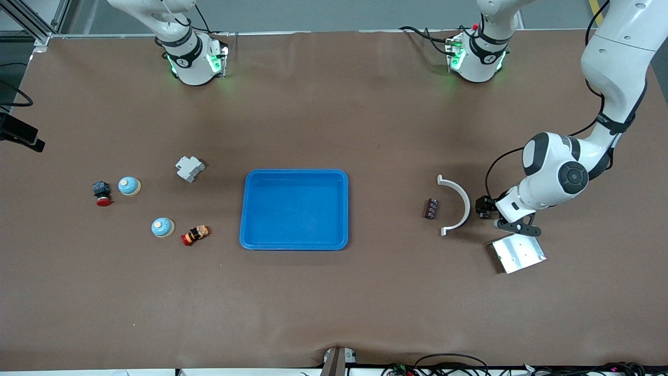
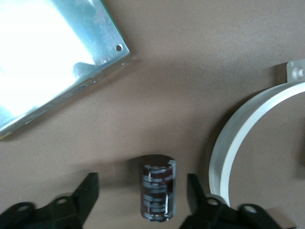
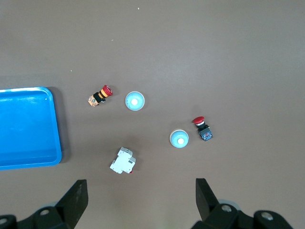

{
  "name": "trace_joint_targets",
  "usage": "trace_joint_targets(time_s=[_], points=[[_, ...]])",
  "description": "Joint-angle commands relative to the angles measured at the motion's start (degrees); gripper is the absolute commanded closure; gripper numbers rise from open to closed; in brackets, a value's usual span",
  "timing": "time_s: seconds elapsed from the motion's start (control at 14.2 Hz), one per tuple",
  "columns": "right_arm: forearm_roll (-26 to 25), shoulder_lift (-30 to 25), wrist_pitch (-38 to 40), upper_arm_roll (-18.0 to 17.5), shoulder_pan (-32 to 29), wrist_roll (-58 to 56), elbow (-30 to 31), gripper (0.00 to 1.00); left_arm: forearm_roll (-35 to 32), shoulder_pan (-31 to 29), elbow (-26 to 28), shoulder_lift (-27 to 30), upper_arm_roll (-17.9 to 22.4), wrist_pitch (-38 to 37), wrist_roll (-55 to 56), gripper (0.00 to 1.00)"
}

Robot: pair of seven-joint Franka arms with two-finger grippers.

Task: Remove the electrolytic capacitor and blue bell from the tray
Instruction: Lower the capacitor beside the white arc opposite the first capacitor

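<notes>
A dark capacitor lies on the brown table between the fingers of my left gripper, which is open and touches it on neither side. That gripper is low between a white arc and a metal plate. Another capacitor lies on the arc's tray side. Two light-blue bells sit toward the right arm's end and also show in the right wrist view. My right gripper hangs open and empty high over that end, at the left edge of the front view.
The blue tray sits empty mid-table. A white arc and a metal plate flank the left gripper. Beside the bells are a white breaker and two red push buttons.
</notes>
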State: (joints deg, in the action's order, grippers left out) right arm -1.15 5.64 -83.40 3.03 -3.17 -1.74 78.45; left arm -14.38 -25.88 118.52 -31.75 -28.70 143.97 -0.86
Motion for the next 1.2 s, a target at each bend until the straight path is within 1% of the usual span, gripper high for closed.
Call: trace_joint_targets(time_s=[0.0, 0.7, 0.78, 0.85, 0.99, 1.13], points=[[-0.2, -0.6, 0.0, -0.2, -0.1, -0.6, 0.0, 0.00, -0.9, -0.9, 0.6, 1.6, -0.6, 0.3, 0.4, 0.00], [0.2, -0.7, -0.2, -0.5, -0.1, -0.7, 0.0, 0.00, -1.0, 0.0, -2.2, 2.9, -1.1, 0.3, 0.9, 0.00], [0.4, -0.7, -0.3, -0.5, -0.1, -0.7, 0.0, 0.00, -0.9, 0.0, -2.2, 3.1, -1.6, 0.3, 0.9, 0.00], [0.4, -0.7, -0.5, -0.5, -0.1, -0.7, 0.0, 0.00, -0.8, 0.0, -2.3, 3.7, -2.4, 0.3, 1.9, 0.00], [0.6, -0.7, -0.7, -0.6, -0.1, -0.7, 0.0, 0.00, -0.9, 0.0, -3.2, 4.4, -2.5, -0.1, 7.0, 0.00], [0.6, -0.7, -0.8, -0.5, -0.1, -0.7, 0.0, 0.00, -0.9, -0.1, -3.7, 5.4, -2.6, -1.2, 7.2, 0.00]])
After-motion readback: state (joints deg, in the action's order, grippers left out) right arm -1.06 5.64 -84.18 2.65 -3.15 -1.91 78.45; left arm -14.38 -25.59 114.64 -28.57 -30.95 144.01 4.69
